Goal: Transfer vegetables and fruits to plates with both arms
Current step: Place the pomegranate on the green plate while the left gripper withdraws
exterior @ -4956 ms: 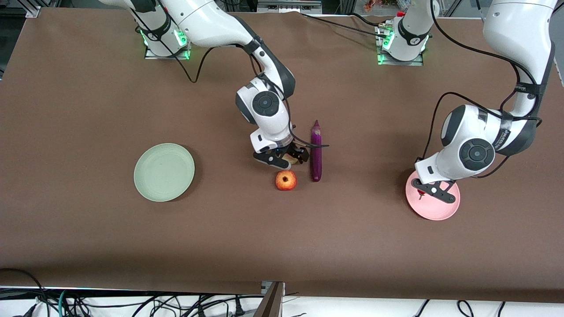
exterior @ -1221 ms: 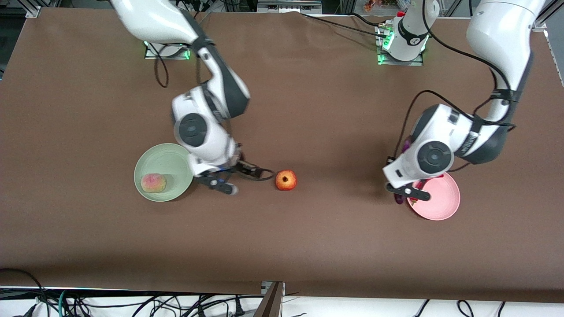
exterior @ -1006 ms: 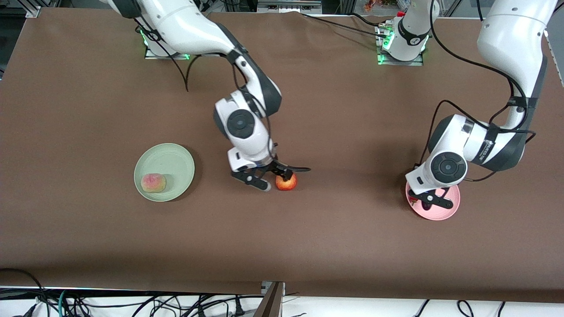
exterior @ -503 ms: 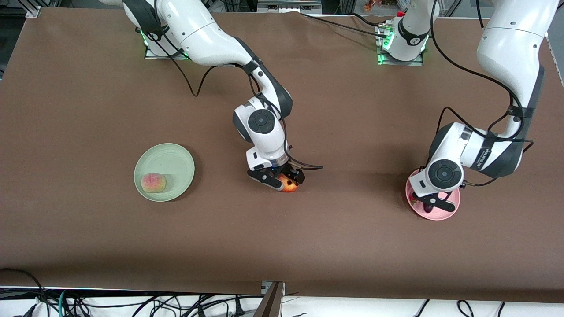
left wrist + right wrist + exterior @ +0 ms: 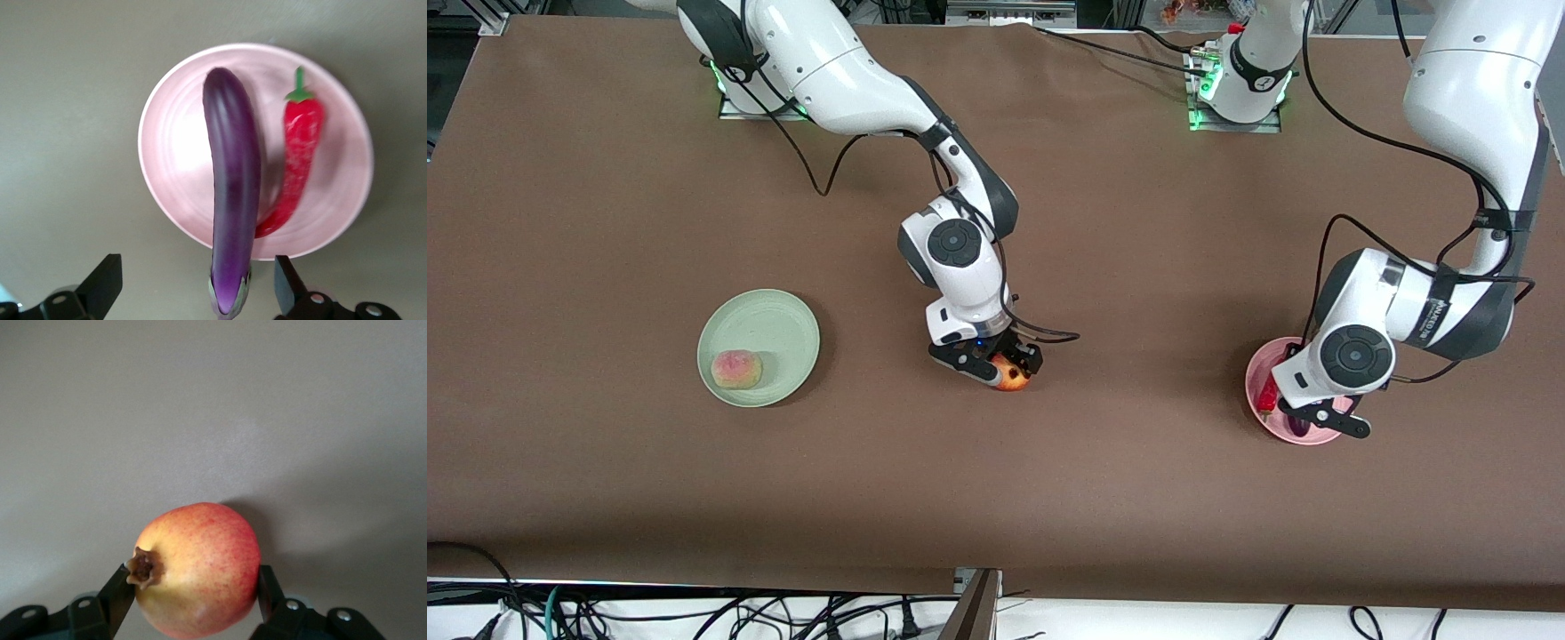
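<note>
Right end effector: you see it at frame center, clamped on the red-orange fruit at the table
Left end effector: fingers spread wide, over the pink plate at lower right
Eggplant: on the pink plate, stem end overhanging the rim
Chili: beside the eggplant
Peach: on the green plate, left of center
</note>
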Robot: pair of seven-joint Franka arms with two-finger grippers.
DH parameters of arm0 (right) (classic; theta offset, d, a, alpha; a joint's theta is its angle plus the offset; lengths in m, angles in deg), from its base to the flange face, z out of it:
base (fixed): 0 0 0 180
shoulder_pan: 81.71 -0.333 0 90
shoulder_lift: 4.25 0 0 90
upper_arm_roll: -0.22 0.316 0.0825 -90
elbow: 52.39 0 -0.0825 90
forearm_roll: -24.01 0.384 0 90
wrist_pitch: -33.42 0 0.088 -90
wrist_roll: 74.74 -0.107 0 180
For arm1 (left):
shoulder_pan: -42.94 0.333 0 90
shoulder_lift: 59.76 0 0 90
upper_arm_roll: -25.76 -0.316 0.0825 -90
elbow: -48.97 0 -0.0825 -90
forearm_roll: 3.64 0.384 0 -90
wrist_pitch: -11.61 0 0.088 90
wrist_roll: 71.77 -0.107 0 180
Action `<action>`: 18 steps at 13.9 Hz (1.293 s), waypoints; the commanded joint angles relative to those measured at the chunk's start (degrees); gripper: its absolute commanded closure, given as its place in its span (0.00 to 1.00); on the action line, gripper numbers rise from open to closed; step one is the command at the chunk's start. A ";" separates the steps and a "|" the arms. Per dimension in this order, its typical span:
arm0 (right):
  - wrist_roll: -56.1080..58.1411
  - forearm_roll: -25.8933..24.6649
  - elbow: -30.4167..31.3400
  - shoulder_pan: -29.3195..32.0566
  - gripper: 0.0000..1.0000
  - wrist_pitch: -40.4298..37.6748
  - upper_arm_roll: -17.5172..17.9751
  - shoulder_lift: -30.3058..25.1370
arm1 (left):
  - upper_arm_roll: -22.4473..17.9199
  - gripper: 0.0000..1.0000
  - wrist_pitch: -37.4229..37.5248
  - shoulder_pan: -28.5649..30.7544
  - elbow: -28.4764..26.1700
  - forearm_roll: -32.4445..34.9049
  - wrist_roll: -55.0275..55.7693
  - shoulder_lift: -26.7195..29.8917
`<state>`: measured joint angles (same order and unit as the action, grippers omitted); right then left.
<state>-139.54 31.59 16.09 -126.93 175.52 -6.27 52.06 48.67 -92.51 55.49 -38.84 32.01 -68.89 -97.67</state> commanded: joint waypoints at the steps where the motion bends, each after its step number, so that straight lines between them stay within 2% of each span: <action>1: 1.95 -0.82 -0.97 1.01 0.84 -5.59 -0.45 -2.25 | 0.64 0.00 1.64 0.28 1.06 -7.93 -1.65 3.71; 4: 12.64 0.23 -0.88 6.70 0.84 -14.89 0.25 -7.61 | 0.56 0.00 1.90 0.37 2.81 -17.86 -1.30 8.45; 7: 29.68 2.69 0.33 12.51 0.84 -25.17 -0.27 -12.26 | 0.29 0.00 8.11 0.45 6.23 -22.46 -1.03 14.78; 10: 47.70 3.04 9.54 21.64 0.84 -27.75 -0.54 -19.11 | 0.12 0.00 14.02 3.25 11.24 -24.64 -1.39 17.17; 11: 51.32 3.04 13.14 23.93 0.83 -27.76 -0.62 -21.22 | -0.49 0.00 13.94 2.66 10.30 -26.40 -0.78 19.61; 12: 53.45 3.04 17.18 25.60 0.82 -27.32 -0.63 -23.16 | -4.33 0.00 14.03 -1.00 10.20 -26.85 -0.33 21.29; 13: 54.42 3.22 21.05 26.75 0.82 -27.06 -0.63 -24.40 | -11.85 0.00 14.03 -6.69 8.98 -29.03 -0.94 22.61; 14: 55.56 3.92 24.57 28.07 0.82 -26.27 -0.71 -25.28 | -14.88 0.00 13.68 -7.45 3.23 -33.93 -2.51 27.41; 15: 57.32 5.49 28.17 29.91 0.80 -23.91 -0.63 -25.98 | -14.83 0.00 11.33 -7.28 -4.14 -36.67 -2.88 33.89; 16: 58.81 7.51 30.29 30.71 0.78 -22.76 -0.63 -26.25 | -14.91 0.00 5.48 -7.54 -11.00 -37.05 -3.05 38.74; 18: 58.92 8.41 30.67 30.72 0.77 -22.57 -0.71 -26.25 | -15.70 0.00 3.74 -9.64 -12.74 -36.44 -2.53 40.03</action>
<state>-81.58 38.24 42.77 -96.49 151.63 -7.82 29.17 34.84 -85.06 47.92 -42.89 -3.30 -70.29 -64.39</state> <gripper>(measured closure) 0.203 0.000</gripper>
